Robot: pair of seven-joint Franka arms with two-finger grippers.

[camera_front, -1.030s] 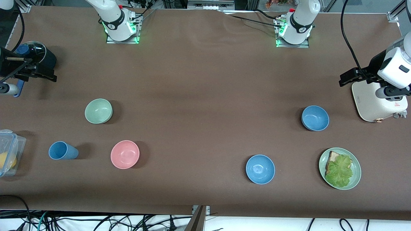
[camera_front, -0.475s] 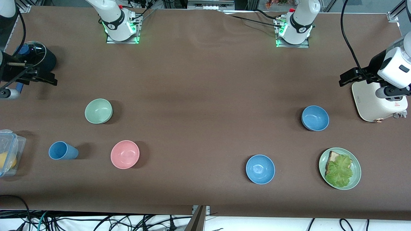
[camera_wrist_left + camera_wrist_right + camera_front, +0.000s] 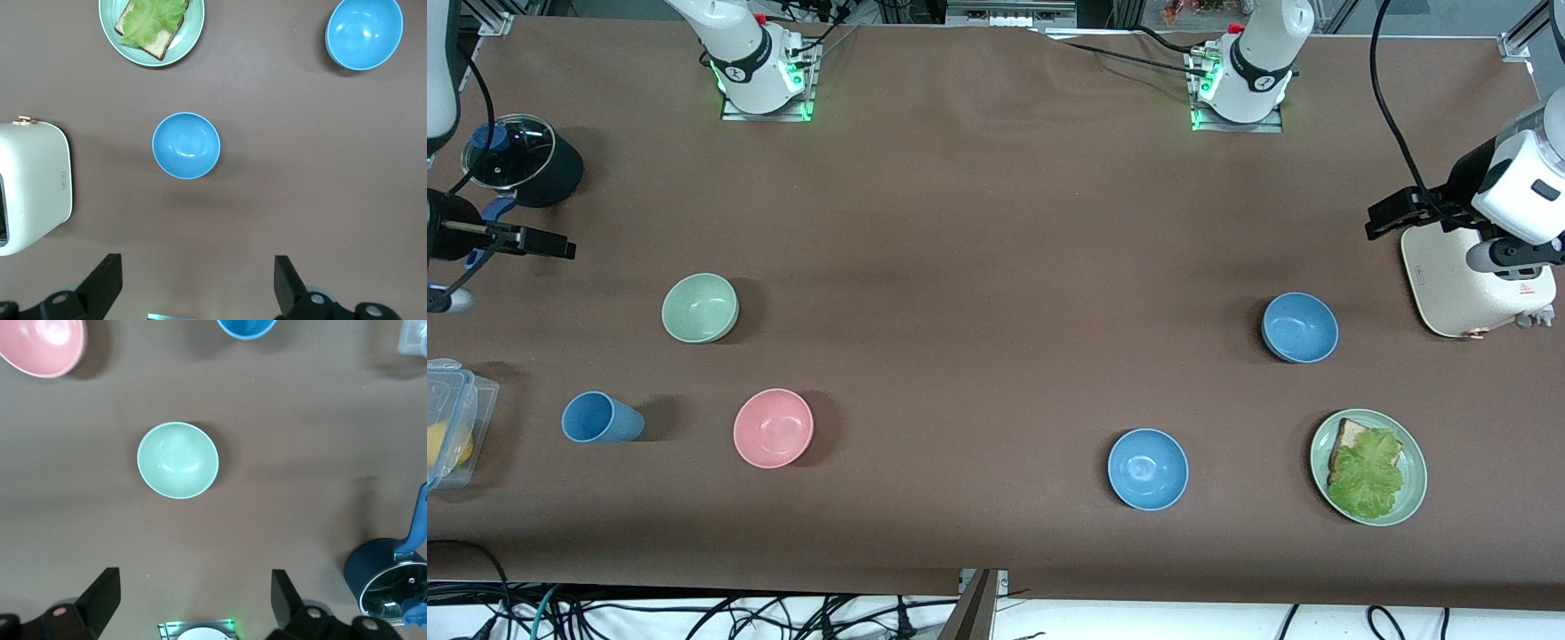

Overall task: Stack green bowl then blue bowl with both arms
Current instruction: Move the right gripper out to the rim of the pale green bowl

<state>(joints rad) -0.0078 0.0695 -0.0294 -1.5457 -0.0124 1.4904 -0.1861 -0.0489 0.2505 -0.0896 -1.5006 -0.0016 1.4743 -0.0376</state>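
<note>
Green bowl sat at eleven o'clock of the pink bowl; left gripper and right gripper hovered, fingers spread.

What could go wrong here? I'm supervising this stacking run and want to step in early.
Two blue bowls look alike: one beside the toaster, one nearer the front camera, so the open left gripper might choose inconsistently. The green bowl sits close to the pink bowl and blue cup; the open right gripper could nudge them.

The brown table carries the green bowl, two blue bowls, a pink bowl, a blue cup and a lettuce plate.
</note>
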